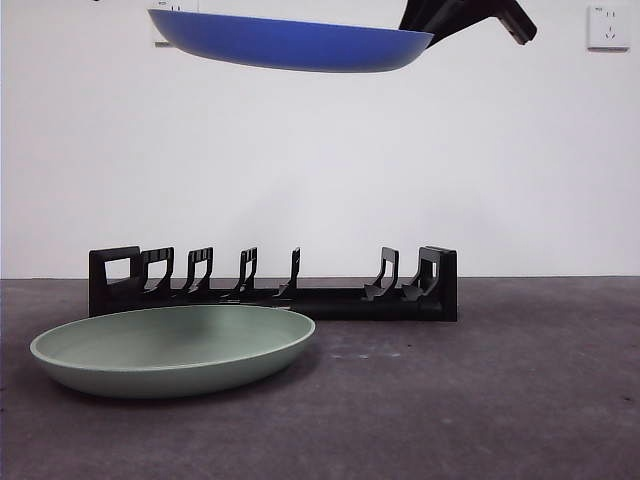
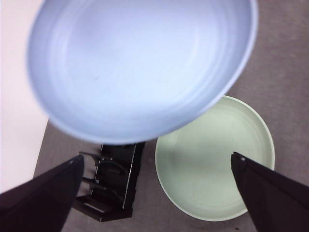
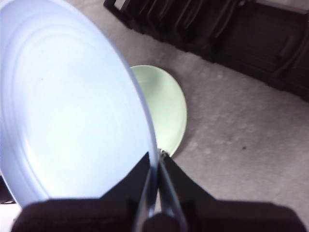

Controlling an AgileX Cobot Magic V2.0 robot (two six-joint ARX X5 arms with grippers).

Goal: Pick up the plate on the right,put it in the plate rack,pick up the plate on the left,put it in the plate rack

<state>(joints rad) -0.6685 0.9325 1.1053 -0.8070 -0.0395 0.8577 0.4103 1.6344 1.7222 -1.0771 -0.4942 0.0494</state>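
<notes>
The dark grey tabletop (image 1: 520, 400) carries the plate rack (image 1: 330, 300), a long black rack whose slots all stand vacant. Just in front of its left end lies the green plate (image 1: 170, 350), hiding part of the base. High above, the blue plate (image 1: 290, 42) hangs nearly level. The right claw (image 3: 155, 166) pinches its rim; the left claw (image 2: 157, 193) hangs spread wide, holding nothing.
</notes>
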